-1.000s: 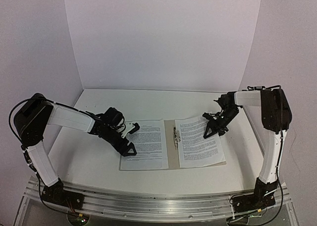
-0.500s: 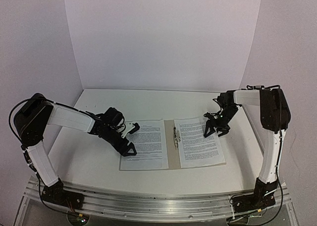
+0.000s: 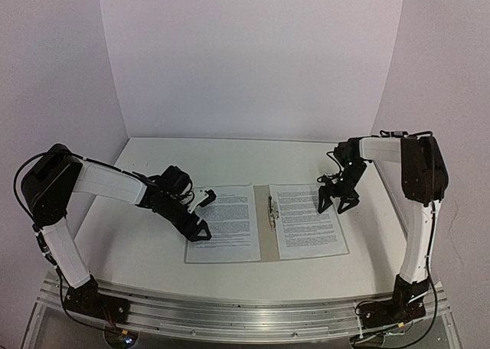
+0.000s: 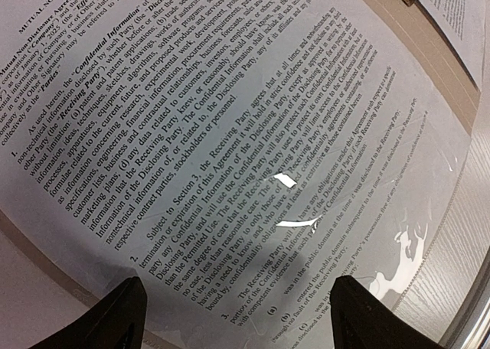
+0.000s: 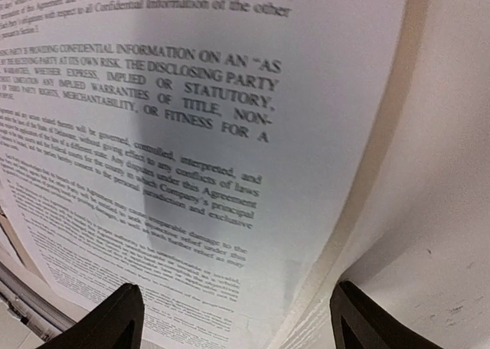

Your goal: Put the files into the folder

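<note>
Tan cardboard in the top view: the folder (image 3: pixel 264 238), spread open and flat on the white bench (image 3: pixel 230 154) between the two arms. Carries one of the files on each half, the left sheet (image 3: pixel 226 223) and the right sheet (image 3: pixel 306 220), face up on either side of the metal clip (image 3: pixel 270 210) at the spine. Left pincer (image 3: pixel 204 214) low over the left sheet's outer edge, jaws wide, gripping nothing. Right pincer (image 3: pixel 335 206) above the right sheet's far outer corner, also spread and empty.

From the left wrist: dense print of the left sheet (image 4: pixel 230 135) across the whole view, glossy with glare, perhaps under a clear cover. Tan folder (image 4: pixel 417 47) beyond its far edge. Dark fingertips (image 4: pixel 107 318) apart at the near margin; cannot tell whether touching.

From the right wrist: the right sheet (image 5: pixel 176 135) lying flat below, bare bench (image 5: pixel 444 173) just beside its edge. Fingertips (image 5: pixel 115 318) well apart, nothing between.

Looks, on this evidence, like both sheets are placed, with squaring up and closing the cover left to do. To do it well:
- Check first that each sheet sits inside the cardboard outline.
- Nudge with a flat fingertip rather than pinching, since thin paper probably buckles.
- Slip under one cover's outer edge, lift slowly, and fold over the spine without dragging the sheet along.
</note>
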You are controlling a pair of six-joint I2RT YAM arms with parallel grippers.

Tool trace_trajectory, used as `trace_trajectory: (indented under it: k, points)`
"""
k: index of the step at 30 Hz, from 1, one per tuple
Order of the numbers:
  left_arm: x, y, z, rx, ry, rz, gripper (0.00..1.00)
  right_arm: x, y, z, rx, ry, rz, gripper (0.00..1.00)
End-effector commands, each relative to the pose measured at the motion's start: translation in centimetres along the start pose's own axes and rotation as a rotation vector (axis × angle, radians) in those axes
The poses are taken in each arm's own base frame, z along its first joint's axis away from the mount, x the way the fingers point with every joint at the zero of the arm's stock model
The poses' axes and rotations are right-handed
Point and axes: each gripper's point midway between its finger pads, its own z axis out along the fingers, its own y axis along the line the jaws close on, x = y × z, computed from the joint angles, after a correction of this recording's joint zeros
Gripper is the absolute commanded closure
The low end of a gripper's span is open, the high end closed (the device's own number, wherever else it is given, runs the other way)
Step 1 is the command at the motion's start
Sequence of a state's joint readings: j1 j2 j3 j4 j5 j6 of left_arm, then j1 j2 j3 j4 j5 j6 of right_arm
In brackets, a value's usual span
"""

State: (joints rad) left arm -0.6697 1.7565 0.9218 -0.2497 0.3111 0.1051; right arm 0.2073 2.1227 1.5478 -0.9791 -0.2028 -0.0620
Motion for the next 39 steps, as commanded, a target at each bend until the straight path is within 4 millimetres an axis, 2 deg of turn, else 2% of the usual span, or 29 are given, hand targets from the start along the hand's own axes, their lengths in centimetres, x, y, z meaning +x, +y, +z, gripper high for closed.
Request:
trace_trajectory:
  k: [1,4,7,10,15,16,19,25,27,33,39]
  points:
    - [1.1,-0.2,-0.1,0.005,0.029,-0.01,0.17,0.2,-1.4,-2.0,0.106,0.001,0.039,0.14]
    - [1.0,-0.2,-0.2,0.007,0.027,-0.008,0.17,-0.9,-1.3,-3.7,0.122,-0.055,0.047,0.14]
    - [0.9,-0.3,-0.4,0.005,0.021,0.0,0.17,-3.1,-1.6,-6.4,0.155,-0.158,0.093,0.13]
    - [0.5,-0.4,-0.7,0.01,0.013,0.008,0.17,-4.9,-2.3,-6.8,0.151,-0.204,0.138,0.13]
    - [-0.7,-0.7,-1.6,0.014,-0.006,0.033,0.16,-5.5,-2.3,-4.5,0.098,-0.191,0.223,0.15]
    - [-1.1,-0.9,-1.8,0.016,-0.012,0.043,0.16,-5.1,-2.3,-3.2,0.077,-0.181,0.251,0.15]
    - [-1.6,-1.1,-2.3,0.024,-0.022,0.053,0.15,-5.1,-1.3,-1.1,-0.018,-0.183,0.274,0.14]
    - [-2.3,-1.4,-2.8,0.032,-0.036,0.072,0.15,-4.6,-1.2,0.6,-0.06,-0.192,0.293,0.13]
    - [-2.7,-1.6,-3.2,0.041,-0.047,0.082,0.15,-3.7,-0.3,1.6,-0.113,-0.167,0.284,0.13]
    - [-3.4,-2.3,-3.9,0.074,-0.073,0.116,0.15,-3.1,0.9,2.1,-0.178,-0.163,0.268,0.13]
    - [-5.6,-3.7,-5.5,0.148,-0.158,0.164,0.15,-2.9,3.1,2.3,-0.227,-0.149,0.224,0.14]
